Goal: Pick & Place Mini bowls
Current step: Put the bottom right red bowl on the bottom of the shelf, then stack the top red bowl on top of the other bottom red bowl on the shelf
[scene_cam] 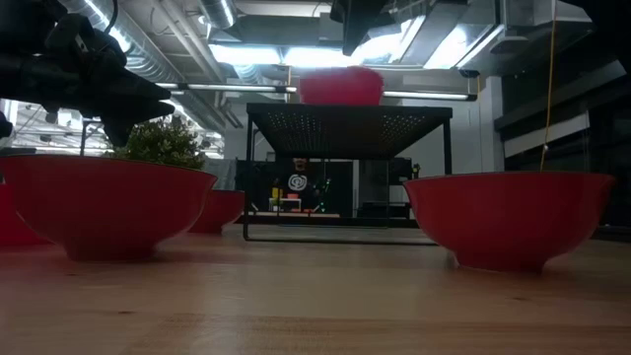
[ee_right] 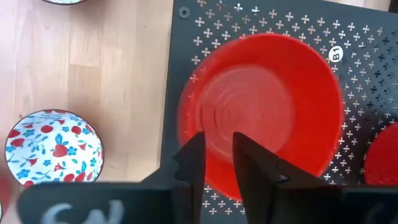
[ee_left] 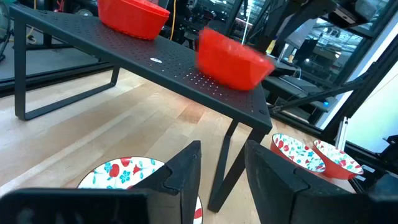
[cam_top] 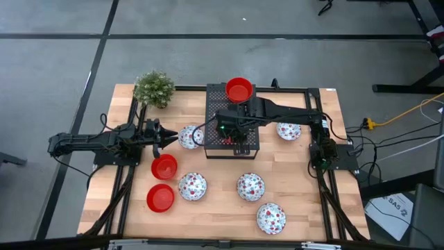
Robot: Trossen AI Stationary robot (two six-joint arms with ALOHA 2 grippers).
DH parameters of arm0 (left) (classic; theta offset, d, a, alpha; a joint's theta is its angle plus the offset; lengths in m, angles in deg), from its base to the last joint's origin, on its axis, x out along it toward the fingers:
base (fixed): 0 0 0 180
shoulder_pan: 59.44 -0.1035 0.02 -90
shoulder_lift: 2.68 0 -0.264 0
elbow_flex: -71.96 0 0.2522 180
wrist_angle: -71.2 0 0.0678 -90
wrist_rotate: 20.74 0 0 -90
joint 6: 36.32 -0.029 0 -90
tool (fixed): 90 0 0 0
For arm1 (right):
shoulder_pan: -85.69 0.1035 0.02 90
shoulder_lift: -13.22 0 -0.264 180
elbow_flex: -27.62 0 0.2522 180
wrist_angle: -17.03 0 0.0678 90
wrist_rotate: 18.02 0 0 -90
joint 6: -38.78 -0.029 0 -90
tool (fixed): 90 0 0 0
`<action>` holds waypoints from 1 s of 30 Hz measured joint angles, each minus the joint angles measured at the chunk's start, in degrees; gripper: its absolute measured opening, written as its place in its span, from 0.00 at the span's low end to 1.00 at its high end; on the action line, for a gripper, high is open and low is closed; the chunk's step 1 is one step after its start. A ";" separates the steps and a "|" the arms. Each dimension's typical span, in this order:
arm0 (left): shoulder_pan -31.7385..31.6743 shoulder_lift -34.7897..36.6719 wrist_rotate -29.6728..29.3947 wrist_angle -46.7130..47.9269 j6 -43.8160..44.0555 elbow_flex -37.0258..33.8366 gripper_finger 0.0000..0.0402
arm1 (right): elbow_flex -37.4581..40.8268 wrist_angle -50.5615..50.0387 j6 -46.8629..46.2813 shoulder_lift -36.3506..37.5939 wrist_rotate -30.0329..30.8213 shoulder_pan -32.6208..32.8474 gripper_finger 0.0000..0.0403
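The black perforated box [cam_top: 232, 147] stands mid-table. One red mini bowl [cam_top: 238, 89] sits on its far edge. A second red bowl [ee_right: 264, 115] rests upright on the box top directly under my right gripper [ee_right: 217, 140], which hangs open above it with its fingers pointing down; the low view shows this bowl [scene_cam: 340, 86] below the gripper with a gap between them. My left gripper [ee_left: 222, 149] is open and level over the table left of the box, just short of a floral bowl [ee_left: 124, 174]. Two more red bowls [cam_top: 164, 167] [cam_top: 160, 198] lie near the left side.
Several floral bowls sit on the table: one beside the box's left side [cam_top: 189, 137], one on its right [cam_top: 288, 130], three toward the near edge [cam_top: 192, 186] [cam_top: 250, 186] [cam_top: 270, 217]. A green plant [cam_top: 154, 88] stands at the far left corner.
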 joint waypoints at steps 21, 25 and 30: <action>0.01 0.00 0.01 0.00 0.00 -0.01 0.31 | -0.01 8.30 -15.73 0.00 0.07 0.00 0.29; 0.00 0.00 0.00 0.00 0.00 0.00 0.30 | -0.01 11.85 -22.89 0.01 -0.02 0.19 0.29; 0.02 0.02 0.02 -0.15 3.38 0.00 0.30 | -0.01 16.05 -33.15 0.00 -1.89 0.52 0.29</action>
